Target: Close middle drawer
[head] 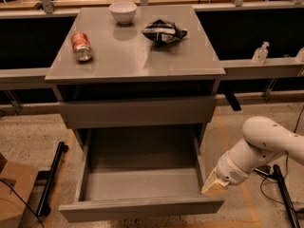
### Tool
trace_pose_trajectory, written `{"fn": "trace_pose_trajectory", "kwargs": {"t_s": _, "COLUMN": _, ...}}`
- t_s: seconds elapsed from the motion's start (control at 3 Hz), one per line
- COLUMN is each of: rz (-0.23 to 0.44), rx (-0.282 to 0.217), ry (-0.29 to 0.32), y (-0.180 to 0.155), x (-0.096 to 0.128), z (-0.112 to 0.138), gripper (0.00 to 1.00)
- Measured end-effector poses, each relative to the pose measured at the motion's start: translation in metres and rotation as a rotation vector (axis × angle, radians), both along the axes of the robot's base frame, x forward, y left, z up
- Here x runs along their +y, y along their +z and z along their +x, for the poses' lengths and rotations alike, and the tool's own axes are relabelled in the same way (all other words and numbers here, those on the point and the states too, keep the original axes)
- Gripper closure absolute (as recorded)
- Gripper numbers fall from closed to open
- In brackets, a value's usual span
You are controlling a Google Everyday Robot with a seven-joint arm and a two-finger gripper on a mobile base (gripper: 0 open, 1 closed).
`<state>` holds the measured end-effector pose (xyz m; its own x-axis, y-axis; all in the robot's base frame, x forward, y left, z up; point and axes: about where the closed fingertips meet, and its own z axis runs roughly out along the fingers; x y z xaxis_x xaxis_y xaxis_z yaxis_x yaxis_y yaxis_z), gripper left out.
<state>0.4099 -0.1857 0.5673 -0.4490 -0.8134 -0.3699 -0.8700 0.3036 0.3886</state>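
The middle drawer [142,207] of the grey cabinet is pulled far out toward me, and its grey box interior is empty. Above it, the taller-fronted grey drawer [137,111] is shut. My white arm comes in from the right. The gripper [214,185] sits at the drawer's right front corner, against or just beside the right side wall, slightly above the front panel. The lowest drawer is hidden under the open one.
On the cabinet top [118,56] lie a red soda can [81,46] on its side, a white bowl [123,11] and a dark chip bag [164,31]. A cardboard box [12,194] stands at lower left. A black bar [53,177] lies on the floor at left. Cables [280,194] trail at right.
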Motion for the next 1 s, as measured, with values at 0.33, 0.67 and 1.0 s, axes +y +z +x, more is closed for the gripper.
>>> {"fn": "trace_pose_trajectory", "kwargs": {"t_s": 0.33, "rz": 0.002, "rx": 0.053, "ry": -0.01, "y": -0.02, "x": -0.001, "z": -0.004, "gripper": 1.0}}
{"fn": "trace_pose_trajectory", "kwargs": {"t_s": 0.67, "rz": 0.039, "rx": 0.163, "ry": 0.001, "y": -0.07, "x": 0.012, "z": -0.01, "gripper": 1.0}}
{"fn": "trace_pose_trajectory", "kwargs": {"t_s": 1.0, "rz": 0.051, "rx": 0.242, "ry": 0.014, "y": -0.108, "x": 0.023, "z": -0.014, "gripper": 1.0}}
